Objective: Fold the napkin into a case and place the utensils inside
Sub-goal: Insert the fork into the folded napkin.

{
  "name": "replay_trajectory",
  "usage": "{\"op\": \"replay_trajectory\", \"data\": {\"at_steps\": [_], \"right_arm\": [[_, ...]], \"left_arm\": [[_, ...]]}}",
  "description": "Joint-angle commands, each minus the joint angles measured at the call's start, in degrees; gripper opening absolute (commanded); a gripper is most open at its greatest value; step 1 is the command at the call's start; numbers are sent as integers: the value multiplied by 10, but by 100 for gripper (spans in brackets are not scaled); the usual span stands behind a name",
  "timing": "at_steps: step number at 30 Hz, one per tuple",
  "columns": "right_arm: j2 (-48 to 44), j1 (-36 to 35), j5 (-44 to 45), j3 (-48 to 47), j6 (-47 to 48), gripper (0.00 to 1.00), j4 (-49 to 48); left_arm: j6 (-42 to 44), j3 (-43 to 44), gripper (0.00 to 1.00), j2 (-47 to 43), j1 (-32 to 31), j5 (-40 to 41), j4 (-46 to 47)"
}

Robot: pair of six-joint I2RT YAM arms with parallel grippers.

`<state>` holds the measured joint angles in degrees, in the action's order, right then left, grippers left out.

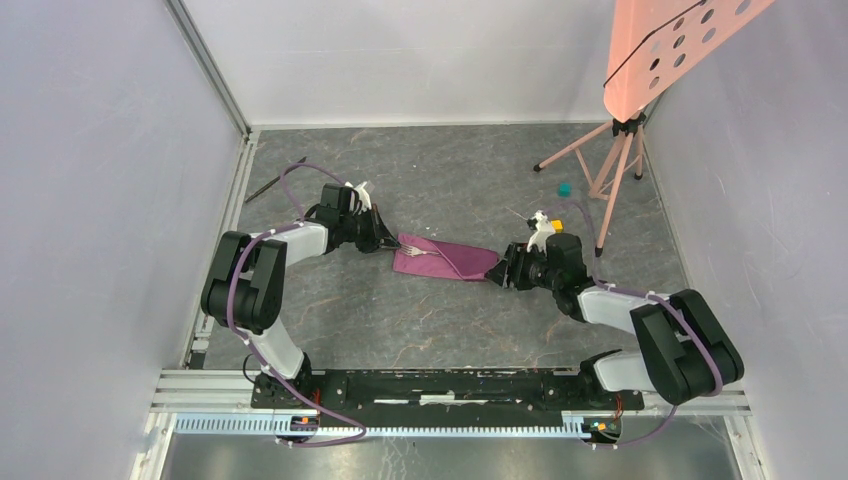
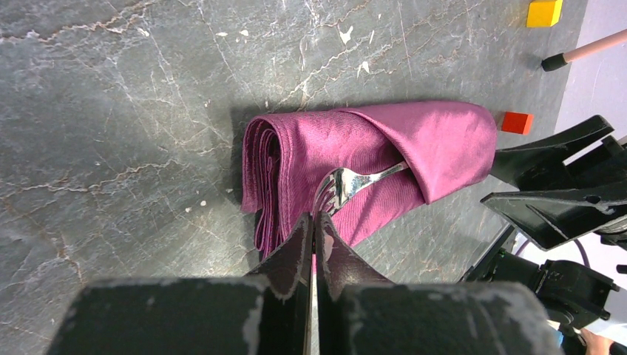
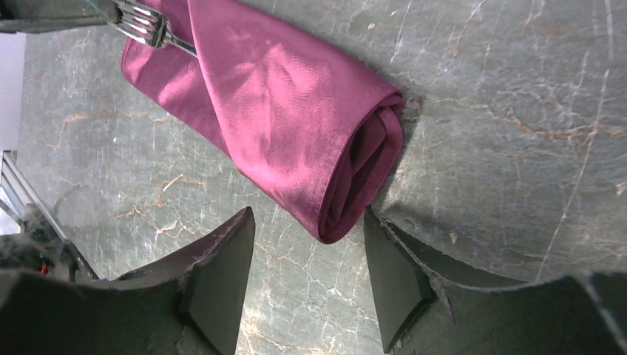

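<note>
Right gripper [image 3: 307, 218] spread, straddling case [image 3: 296, 111] at its folded end, likely to steady it. Left gripper [image 2: 314, 225] pressed together, tips at the tines, seemingly to nudge fork [image 2: 355, 180] deeper; handle already under the flap. Knife [image 1: 262, 186] lies well apart, far left, not yet placed

Handle of fork [image 2: 355, 181] under napkin [image 2: 444, 140] flap
</note>
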<state>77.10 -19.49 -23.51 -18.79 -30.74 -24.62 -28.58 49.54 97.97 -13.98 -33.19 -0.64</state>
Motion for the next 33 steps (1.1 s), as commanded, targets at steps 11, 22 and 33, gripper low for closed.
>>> {"op": "replay_trajectory", "data": {"at_steps": [11,22,33], "right_arm": [[59,4,15,-33,17,38,-33],[72,-1,1,-30,16,32,-49],[65,-2,-1,-29,21,31,-50]], "left_arm": [[24,6,2,-25,-17,18,0],[-2,38,2,21,-31,8,25],[10,94,13,42,-36,34,-55]]}}
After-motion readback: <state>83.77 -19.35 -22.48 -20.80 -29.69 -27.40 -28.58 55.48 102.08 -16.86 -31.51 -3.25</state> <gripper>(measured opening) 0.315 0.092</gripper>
